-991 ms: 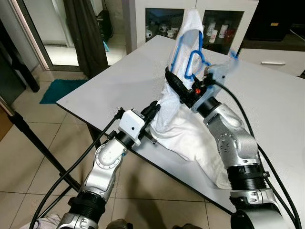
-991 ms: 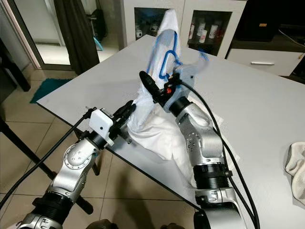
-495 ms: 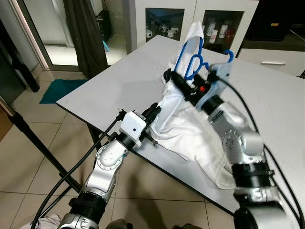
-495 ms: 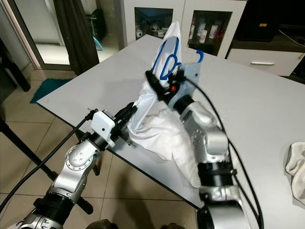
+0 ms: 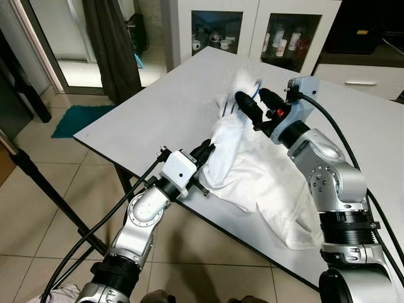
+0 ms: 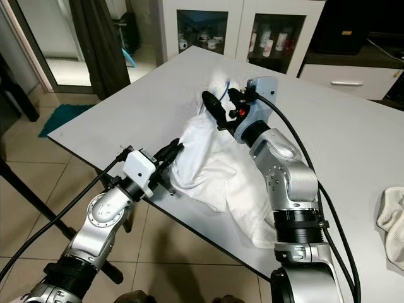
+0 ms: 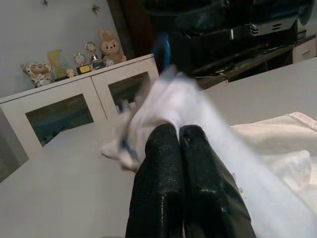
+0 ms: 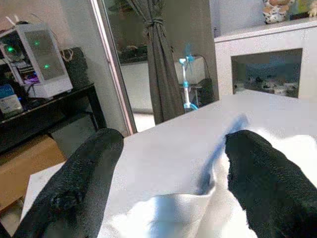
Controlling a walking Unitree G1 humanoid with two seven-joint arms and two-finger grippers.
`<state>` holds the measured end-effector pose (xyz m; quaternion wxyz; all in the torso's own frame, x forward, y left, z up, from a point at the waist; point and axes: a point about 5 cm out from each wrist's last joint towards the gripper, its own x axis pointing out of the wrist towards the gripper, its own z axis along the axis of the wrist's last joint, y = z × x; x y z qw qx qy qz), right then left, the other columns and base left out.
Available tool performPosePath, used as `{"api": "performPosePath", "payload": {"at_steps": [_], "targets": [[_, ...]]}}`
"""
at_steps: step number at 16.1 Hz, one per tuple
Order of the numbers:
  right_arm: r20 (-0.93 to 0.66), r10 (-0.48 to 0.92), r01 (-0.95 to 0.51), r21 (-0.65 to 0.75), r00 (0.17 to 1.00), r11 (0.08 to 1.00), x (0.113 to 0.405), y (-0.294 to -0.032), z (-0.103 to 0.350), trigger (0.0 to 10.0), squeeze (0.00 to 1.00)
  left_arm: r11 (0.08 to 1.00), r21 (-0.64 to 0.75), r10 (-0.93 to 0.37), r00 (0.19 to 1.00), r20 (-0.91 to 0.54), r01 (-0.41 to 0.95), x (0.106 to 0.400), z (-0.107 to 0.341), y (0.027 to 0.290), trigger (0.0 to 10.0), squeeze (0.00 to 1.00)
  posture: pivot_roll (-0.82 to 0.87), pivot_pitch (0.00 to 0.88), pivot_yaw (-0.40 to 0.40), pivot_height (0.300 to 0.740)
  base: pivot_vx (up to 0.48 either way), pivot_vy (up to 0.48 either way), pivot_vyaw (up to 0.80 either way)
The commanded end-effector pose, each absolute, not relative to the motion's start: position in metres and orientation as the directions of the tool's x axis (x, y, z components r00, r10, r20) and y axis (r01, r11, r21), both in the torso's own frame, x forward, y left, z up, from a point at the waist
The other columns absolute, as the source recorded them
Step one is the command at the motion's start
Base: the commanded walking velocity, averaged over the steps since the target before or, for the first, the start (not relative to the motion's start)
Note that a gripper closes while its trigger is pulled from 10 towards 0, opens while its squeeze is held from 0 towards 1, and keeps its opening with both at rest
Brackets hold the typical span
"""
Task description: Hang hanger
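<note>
From the head cameras, a soft white cloth garment (image 5: 252,177) lies heaped on the near left part of the pale grey tabletop (image 5: 158,107), its far end motion-blurred around a thin blue plastic hanger (image 5: 251,93) that looks partly tucked inside it. The hanger should be light and stiff but slippery, and the cloth limp, sliding off easily; the firm place to take hold is probably the hanger's hook or neck, not the fabric. The right gripper (image 5: 252,103) hovers just above that blurred end with its jaws wide apart and the hanger and cloth between them. The left gripper (image 5: 203,151) sits at the garment's near left edge.

In the left wrist view, the left gripper's fingers (image 7: 168,188) press together, jaws closed, against the white cloth; whether any fabric is pinched I cannot tell.

In the right wrist view, the right gripper's fingers (image 8: 257,168) stand far apart, with a blurred blue streak of hanger and white cloth between and below them, untouched.
</note>
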<state>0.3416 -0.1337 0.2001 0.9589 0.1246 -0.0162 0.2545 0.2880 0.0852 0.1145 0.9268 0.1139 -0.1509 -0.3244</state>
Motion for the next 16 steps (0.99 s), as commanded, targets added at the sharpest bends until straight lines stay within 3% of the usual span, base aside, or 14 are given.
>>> {"api": "performPosePath", "payload": {"at_steps": [1,5,9,11,13,14,16], "targets": [[0.092,0.479,-0.487,0.229,0.873,0.843,0.341,-0.136,0.202,10.0,0.00,0.759,0.319,-0.639,0.742,0.201,0.567,0.288,0.114,0.083,0.0,0.00,-0.02,0.001,0.008,0.740,0.000,0.000,0.00],[0.009,0.500,-0.493,0.180,0.866,0.851,0.341,-0.132,0.190,10.0,0.00,0.759,0.319,-0.639,0.742,0.203,0.567,0.287,0.114,0.082,0.0,0.00,-0.02,0.003,0.002,0.740,0.000,0.000,0.00],[-0.078,0.351,-0.340,0.128,0.933,0.932,0.351,-0.155,0.175,10.0,0.00,0.757,0.320,-0.637,0.753,0.166,0.569,0.279,0.104,0.090,0.0,0.00,-0.01,0.005,-0.003,0.740,0.000,0.000,0.00],[-0.080,0.304,-0.299,0.069,0.949,0.952,0.355,-0.161,0.175,10.0,0.00,0.784,0.308,-0.591,0.800,0.106,0.538,0.274,0.090,0.108,0.0,0.00,-0.01,0.005,-0.002,0.740,0.000,0.000,0.00],[-0.043,0.395,-0.395,0.016,0.918,0.919,0.350,-0.149,0.180,10.0,0.00,0.835,0.277,-0.509,0.859,0.064,0.475,0.275,0.081,0.130,0.1,0.00,0.00,0.008,-0.010,0.740,0.000,0.000,0.00],[-0.027,0.429,-0.428,0.020,0.903,0.903,0.349,-0.145,0.182,10.0,0.00,0.847,0.267,-0.489,0.871,0.053,0.459,0.277,0.081,0.134,10.0,0.00,0.00,0.007,-0.012,0.740,0.000,0.000,0.00],[0.048,0.510,-0.513,0.077,0.859,0.855,0.343,-0.130,0.186,10.0,0.00,0.888,0.179,-0.443,0.892,0.086,0.424,0.286,0.091,0.137,10.0,0.00,0.01,0.006,-0.015,0.740,0.000,0.000,0.00]]}}
